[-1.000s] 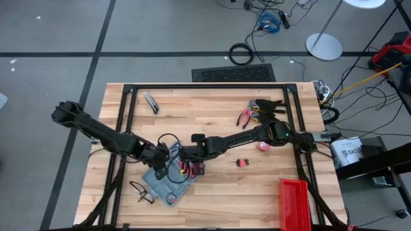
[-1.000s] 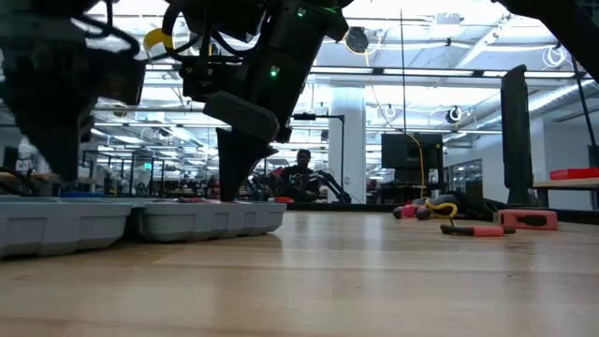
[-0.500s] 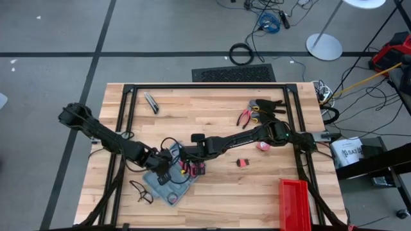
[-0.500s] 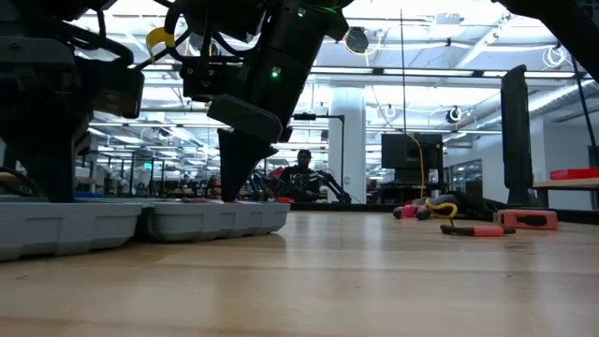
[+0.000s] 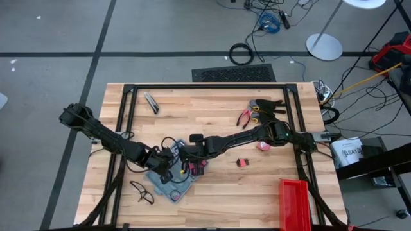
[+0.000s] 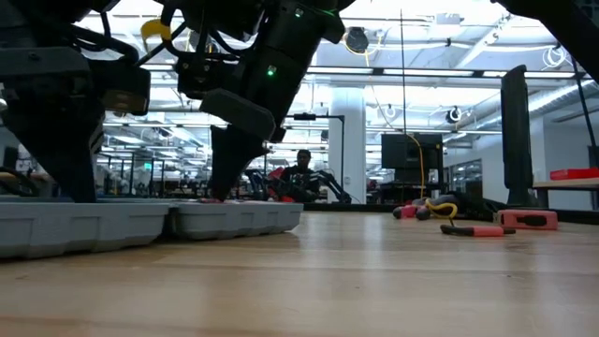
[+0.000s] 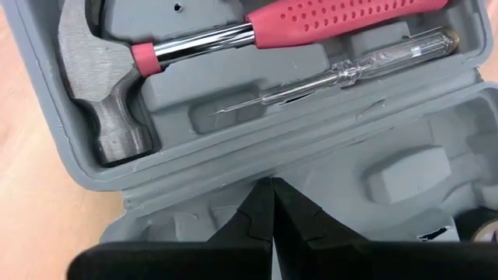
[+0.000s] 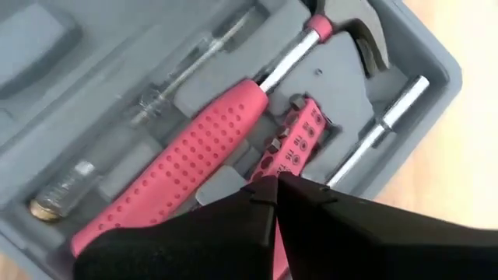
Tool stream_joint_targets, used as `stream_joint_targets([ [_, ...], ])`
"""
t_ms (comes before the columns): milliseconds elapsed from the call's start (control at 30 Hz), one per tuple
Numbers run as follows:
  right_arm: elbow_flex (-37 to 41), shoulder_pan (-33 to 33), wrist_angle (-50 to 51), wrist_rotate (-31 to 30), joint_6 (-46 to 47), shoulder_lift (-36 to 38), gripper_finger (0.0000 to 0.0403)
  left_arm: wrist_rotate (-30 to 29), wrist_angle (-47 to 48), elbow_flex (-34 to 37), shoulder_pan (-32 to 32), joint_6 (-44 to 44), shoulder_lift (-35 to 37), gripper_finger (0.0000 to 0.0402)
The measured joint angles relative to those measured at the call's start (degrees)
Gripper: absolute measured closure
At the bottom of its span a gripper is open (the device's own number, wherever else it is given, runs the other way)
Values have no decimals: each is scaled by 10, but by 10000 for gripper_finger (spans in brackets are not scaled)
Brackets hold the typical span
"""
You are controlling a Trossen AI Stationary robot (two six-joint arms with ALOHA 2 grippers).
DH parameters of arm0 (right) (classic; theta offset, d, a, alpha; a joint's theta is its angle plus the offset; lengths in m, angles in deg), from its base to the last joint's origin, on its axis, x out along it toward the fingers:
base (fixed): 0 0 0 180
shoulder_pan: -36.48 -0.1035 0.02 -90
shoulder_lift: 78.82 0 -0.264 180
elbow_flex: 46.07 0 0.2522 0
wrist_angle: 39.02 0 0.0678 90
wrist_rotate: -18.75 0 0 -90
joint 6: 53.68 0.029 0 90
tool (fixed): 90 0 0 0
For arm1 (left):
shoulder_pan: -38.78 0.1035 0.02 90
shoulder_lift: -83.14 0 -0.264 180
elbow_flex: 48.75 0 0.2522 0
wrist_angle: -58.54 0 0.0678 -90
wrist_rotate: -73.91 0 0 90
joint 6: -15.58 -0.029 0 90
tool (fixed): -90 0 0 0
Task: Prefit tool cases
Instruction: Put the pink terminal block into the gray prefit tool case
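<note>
The wooden tabletop [image 5: 212, 122] is made of pale planks with a black frame around its edges, and it stands on a grey floor crossed by dark lines, with loose cables and a floor vent beyond its far edge. Seen from table height, the room behind is a large, brightly lit hall with ceiling lights, screens and a person [image 6: 301, 176] seated far off. The open tool case [image 5: 168, 181] lies toward the near left part of the tabletop, its grey moulded tray holding a hammer [image 7: 233, 54] with a red handle and a clear-handled screwdriver [image 7: 342, 74]. A red bin [image 5: 295, 202] sits at the near right corner, pliers [image 5: 246, 117] lie toward the far right, and a small red piece [image 5: 242, 163] rests between them. The left pincer [image 7: 272, 214] is closed over the case's hinge line, gripping nothing; the right pincer [image 8: 274, 204] is closed too, above the red bit holder [image 8: 292, 148] in the tray. Compared with a second ago, the case has slid a little to the right in the low view, and the left arm has drawn closer over it.
</note>
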Motion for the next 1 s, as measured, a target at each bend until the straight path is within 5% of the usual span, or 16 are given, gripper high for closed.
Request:
stream_joint_targets([
  [133, 0, -1, -29, 41, 0, 0, 403, -16, -16, 1, 1, 0, -3, 401],
  [467, 0, -5, -2, -51, -6, 22, 403, -18, -14, 1, 1, 0, -4, 401],
  [1000, 35, 19, -64, -20, 0, 1, 403, -17, -12, 1, 1, 1, -4, 401],
])
